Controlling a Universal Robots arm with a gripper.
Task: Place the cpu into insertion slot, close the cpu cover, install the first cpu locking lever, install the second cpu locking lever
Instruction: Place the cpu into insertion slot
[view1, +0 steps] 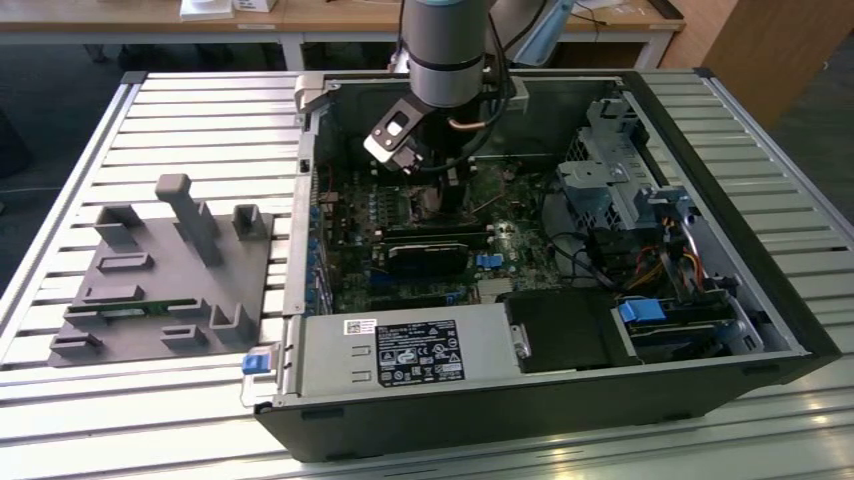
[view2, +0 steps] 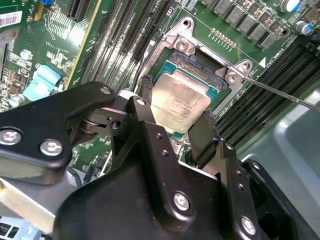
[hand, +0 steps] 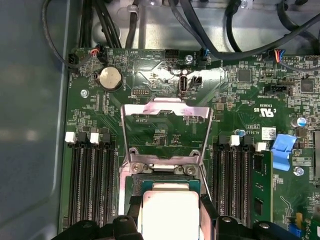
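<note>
Presently, step in hand: the arm is placing the small flat square cpu (view2: 182, 97), pale silver-grey metal on top, into the insertion slot (view2: 197, 65), a square black-rimmed socket.
Gripper: the black two-fingered gripper (view2: 176, 102) is reaching down into the open black computer case (view1: 534, 420), over the green motherboard (hand: 235, 105).
Jaws: they are clenching the cpu, with the black fingers (view2: 144, 95) pressing on two opposite edges in both wrist views.
Cpu position: it is lying squarely over the insertion slot, with the rim showing just beyond one edge. Whether it is fully seated cannot be told.
Cpu cover: the thin silver metal frame of the cpu cover (hand: 165, 107) is standing raised on its hinge, clear of the chip.
Lever: a thin silver wire locking lever (view2: 280, 92) is sticking out beside the socket, unlatched.
Neighbours: long narrow black memory slots (hand: 85, 185) are flanking the socket on both sides.
Technique (judgement): the chip wants holding level and lowering straight down, never sliding across the contacts. The edges should be running parallel to the rim before letting go. No downward force is needed, and the fingers should be opening only once the chip is resting flat.
</note>
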